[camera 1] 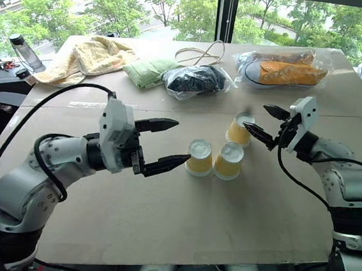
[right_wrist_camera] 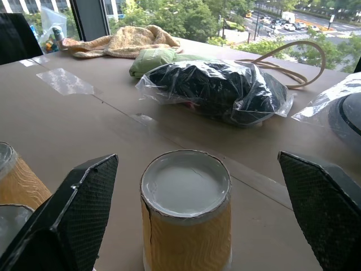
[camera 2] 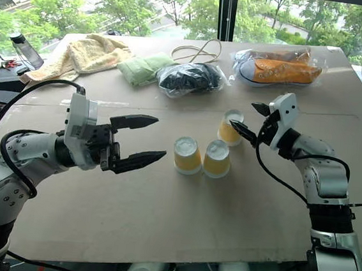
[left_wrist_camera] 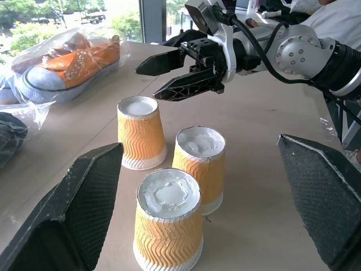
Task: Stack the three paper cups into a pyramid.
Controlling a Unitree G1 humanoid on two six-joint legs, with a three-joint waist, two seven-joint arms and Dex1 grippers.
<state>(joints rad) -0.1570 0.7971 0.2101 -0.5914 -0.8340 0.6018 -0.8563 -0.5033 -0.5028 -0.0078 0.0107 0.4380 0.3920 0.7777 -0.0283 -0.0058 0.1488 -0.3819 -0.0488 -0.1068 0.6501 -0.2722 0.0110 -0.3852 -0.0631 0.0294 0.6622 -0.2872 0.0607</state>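
1. Plainly mid-desk (camera 1: 160, 223): three paper cups (camera 1: 228, 160), all upside down with white bases up, none stacked — two side by side and touching, the third just behind them toward the far edge, nearer the right-hand one.
2. No pyramid yet; every cup standing on the desk itself.
3. Left claw (camera 1: 167, 145) hovering above the desk on the left of the cups, pointing level toward them, fingers spread wide, gripping nothing, tips near the left cup but apart from it.
4. Right claw (camera 1: 267, 123) hovering on the right of the rear cup, pointing level at it, fingers spread wide and empty, lower tip close beside the cup; contact impossible to tell.
5. In the right wrist view, rear cup (right_wrist_camera: 185, 210) sitting between the two spread fingers (right_wrist_camera: 67, 214), not clasped.
6. In the left wrist view, all three cups ahead of the spread fingers (left_wrist_camera: 73, 209), with the other claw (left_wrist_camera: 169, 73) beyond them.
7. Along the far edge — a beige towel (camera 1: 89, 56) toward the left corner, a folded green cloth (camera 1: 147, 71), a dark bundle in clear plastic (camera 1: 196, 80), a looped tan cord (camera 1: 205, 54), and bagged orange sneakers (camera 1: 283, 70) toward the right corner.
8. Off the far left corner, a dark-capped bottle (camera 1: 25, 53) on a separate surface.
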